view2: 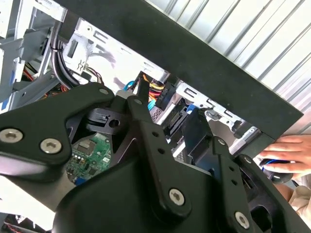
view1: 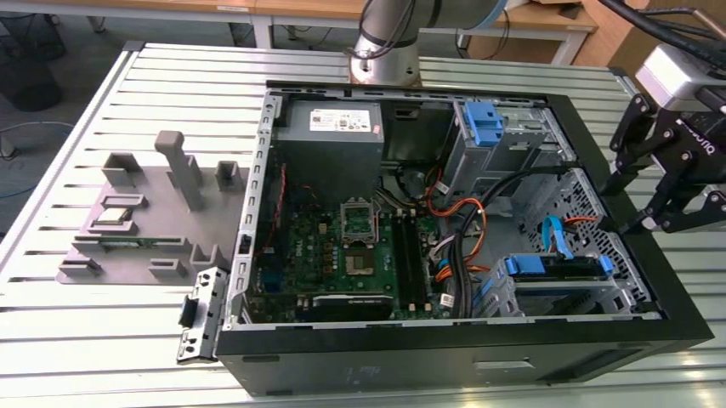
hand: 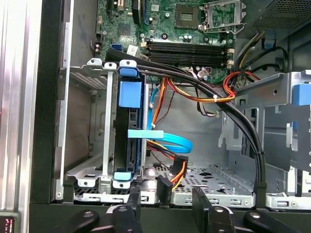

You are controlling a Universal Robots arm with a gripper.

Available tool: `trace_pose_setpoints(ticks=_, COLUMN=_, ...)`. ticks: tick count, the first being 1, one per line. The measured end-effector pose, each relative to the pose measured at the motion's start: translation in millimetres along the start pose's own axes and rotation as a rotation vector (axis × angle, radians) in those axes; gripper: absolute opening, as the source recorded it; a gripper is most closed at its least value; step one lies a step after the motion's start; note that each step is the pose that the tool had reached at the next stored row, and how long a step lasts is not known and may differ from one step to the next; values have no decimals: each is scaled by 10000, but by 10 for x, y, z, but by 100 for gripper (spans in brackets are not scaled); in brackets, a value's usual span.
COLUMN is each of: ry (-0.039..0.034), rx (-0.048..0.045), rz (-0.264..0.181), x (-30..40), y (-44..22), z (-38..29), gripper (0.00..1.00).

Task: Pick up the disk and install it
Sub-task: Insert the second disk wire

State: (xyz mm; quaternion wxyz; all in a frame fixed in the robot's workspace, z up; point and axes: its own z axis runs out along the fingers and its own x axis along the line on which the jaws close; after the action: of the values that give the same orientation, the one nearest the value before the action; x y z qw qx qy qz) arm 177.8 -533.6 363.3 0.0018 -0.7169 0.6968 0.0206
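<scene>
Grey ribbed metal makes up the counter (view1: 68,127), and going from the exterior view's left we first meet a grey moulded fixture (view1: 148,212) with upright posts at about nine o'clock. Next comes the open black computer case (view1: 454,357), with its green motherboard (view1: 340,255) near the middle and the grey power-supply box (view1: 331,127) at twelve o'clock. Further toward three o'clock sits a metal drive cage (view1: 590,289) in the case's corner.

We judge the disk (view1: 553,268) to be already seated in that cage: its blue rails and dark edge show at roughly four o'clock in the exterior view, and in the first wrist view the disk (hand: 130,131) stands on edge in its slot, a blue data cable (hand: 167,138) lying just beside it. An empty blue bracket (view1: 481,123) sits in the upper bay at one o'clock.

Our pincer (view1: 660,223) hangs over the case's rim at three o'clock, apart from the disk, with its fingers spread and nothing between them; both wrist views show the black fingers (hand: 200,204) parted. A person's hand (view2: 286,153) rests near the case's outer edge in the second wrist view.

We would expect the disk to be stiff, fairly heavy for its bulk, smooth-faced and shock-sensitive, so the plastic side rails look like the safest hold.
</scene>
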Motion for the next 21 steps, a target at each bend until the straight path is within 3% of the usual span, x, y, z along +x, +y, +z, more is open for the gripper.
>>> trace_pose_setpoints(ticks=4, ry=8, rx=1, rz=0, x=2, y=-2, z=69, gripper=55)
trace_pose_setpoints(ticks=6, ry=181, rx=-12, rz=3, x=3, y=1, z=130, gripper=55)
trace_pose_setpoints(ticks=11, ry=343, rx=-36, rz=11, x=6, y=2, z=169, gripper=55)
trace_pose_setpoints(ticks=16, ry=400, rx=-52, rz=12, x=11, y=1, z=184, gripper=55)
trace_pose_setpoints(ticks=21, ry=402, rx=-52, rz=12, x=12, y=1, z=185, gripper=55)
